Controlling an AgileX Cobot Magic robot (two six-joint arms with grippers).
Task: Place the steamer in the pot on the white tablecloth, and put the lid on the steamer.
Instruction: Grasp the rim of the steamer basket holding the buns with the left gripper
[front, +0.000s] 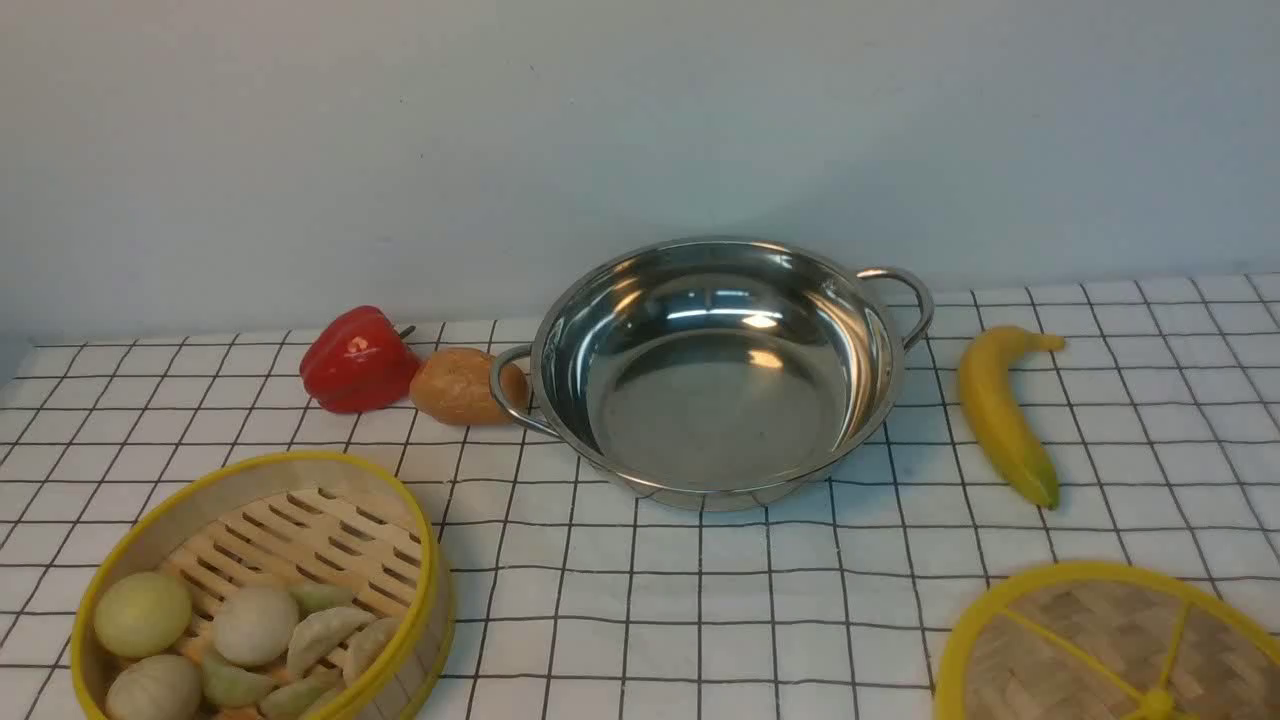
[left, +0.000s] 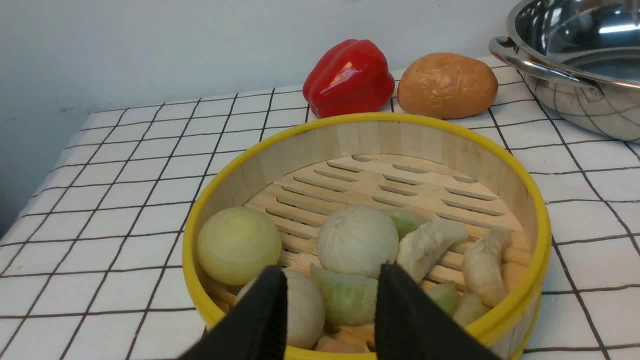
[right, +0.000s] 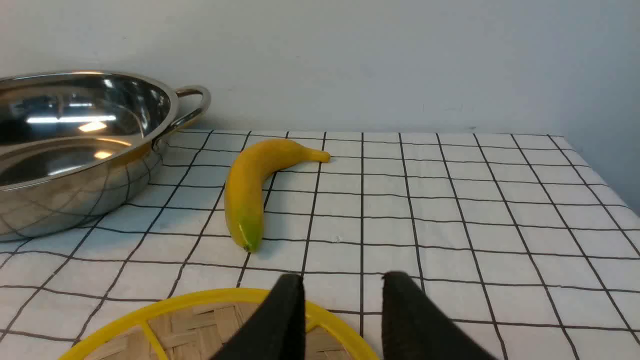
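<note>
The steamer (front: 290, 530), a bamboo basket with yellow rims holding pale buns and greenish dumplings, stands at the front left of the white tablecloth (front: 700, 600). The empty shiny pot (front: 715, 375) stands at the middle back. The lid (front: 1110, 640), a woven disc with yellow rim and spokes, lies at the front right, partly cut off. Neither gripper shows in the front view. In the left wrist view my left gripper (left: 330, 275) is open above the steamer's (left: 400, 145) near rim. In the right wrist view my right gripper (right: 342, 282) is open over the lid's (right: 200, 325) far edge.
A red toy pepper (front: 355, 360) and a brown bread roll (front: 455, 385) lie left of the pot, the roll by its left handle. A yellow banana (front: 1000, 415) lies right of the pot. A pale wall rises behind the table.
</note>
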